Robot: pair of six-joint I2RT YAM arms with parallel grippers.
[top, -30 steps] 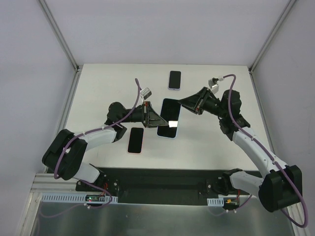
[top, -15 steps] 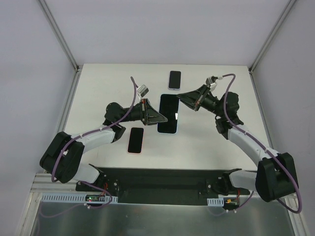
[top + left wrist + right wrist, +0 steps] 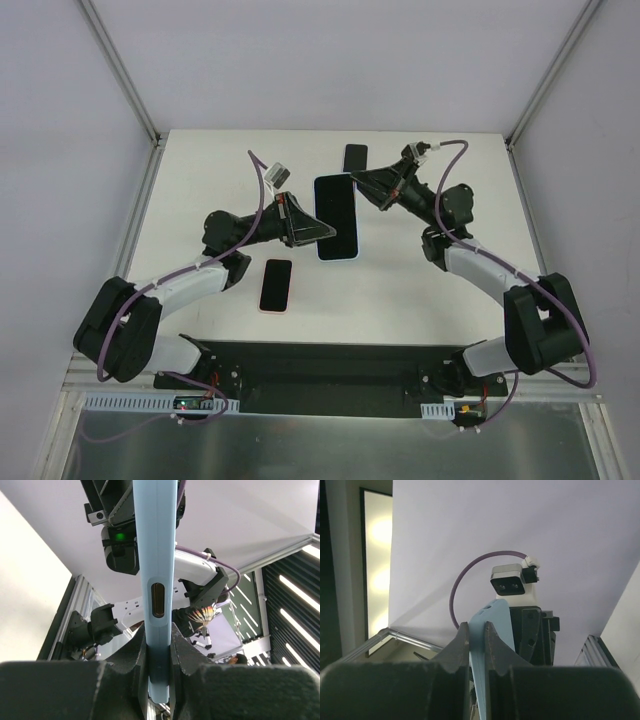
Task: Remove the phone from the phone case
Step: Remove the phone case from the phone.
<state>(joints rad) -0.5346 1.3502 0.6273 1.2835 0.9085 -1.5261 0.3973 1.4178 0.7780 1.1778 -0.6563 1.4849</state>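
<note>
A phone with a black screen in a pale blue case (image 3: 337, 217) is held in the air between both arms, above the middle of the table. My left gripper (image 3: 322, 232) is shut on its lower left edge; in the left wrist view the blue case edge (image 3: 156, 580) runs up from between the jaws. My right gripper (image 3: 358, 179) is shut on the case's upper right corner; the right wrist view shows the blue case (image 3: 492, 630) pinched between the jaws.
A phone in a pink case (image 3: 276, 285) lies on the table near the front left. A small dark phone (image 3: 355, 156) lies at the back, partly behind the right gripper. Grey walls enclose the white table (image 3: 200, 180).
Both grippers have lifted the cased phone up and towards the back over the last second. The right arm has swung left and farther back. The two other phones have not moved.
</note>
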